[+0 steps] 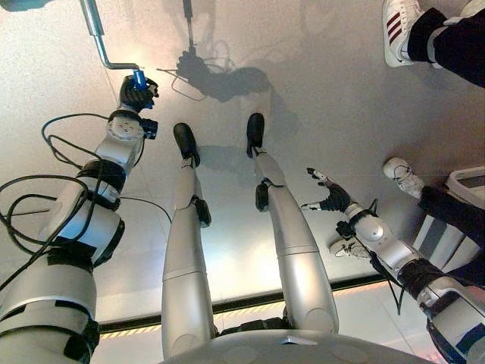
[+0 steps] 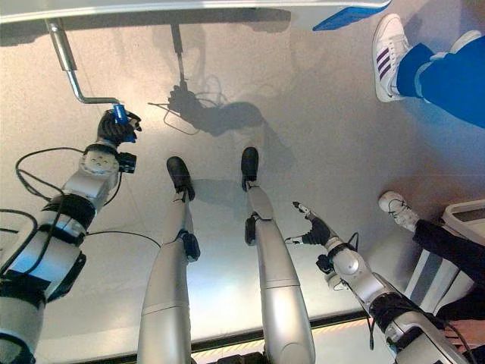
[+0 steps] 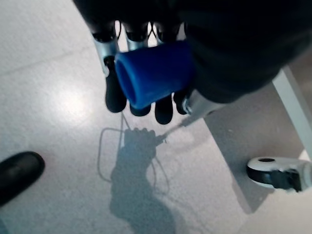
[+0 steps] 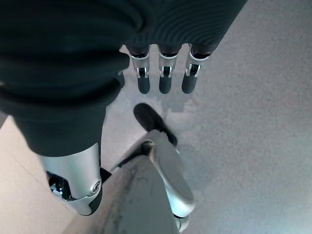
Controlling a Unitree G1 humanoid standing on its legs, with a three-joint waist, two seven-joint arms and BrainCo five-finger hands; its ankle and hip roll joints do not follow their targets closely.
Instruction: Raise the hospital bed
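A silver crank (image 1: 97, 36) bends down from the bed frame (image 2: 189, 6) at the far left and ends in a blue handle (image 1: 139, 79). My left hand (image 1: 136, 94) is shut on that handle; its fingers (image 3: 113, 95) curl round the blue grip (image 3: 153, 73) in the left wrist view. Off to the lower right my right hand (image 1: 327, 195) hangs open over the floor, fingers (image 4: 163, 80) straight and holding nothing.
A person's white shoe (image 1: 398, 26) and dark trouser leg (image 1: 455, 42) stand at the far right, with another shoe (image 1: 404, 176) lower down. A white bin (image 1: 466, 186) sits at the right edge. A bed castor (image 3: 278, 173) and white frame leg (image 3: 292, 105) are near my left hand.
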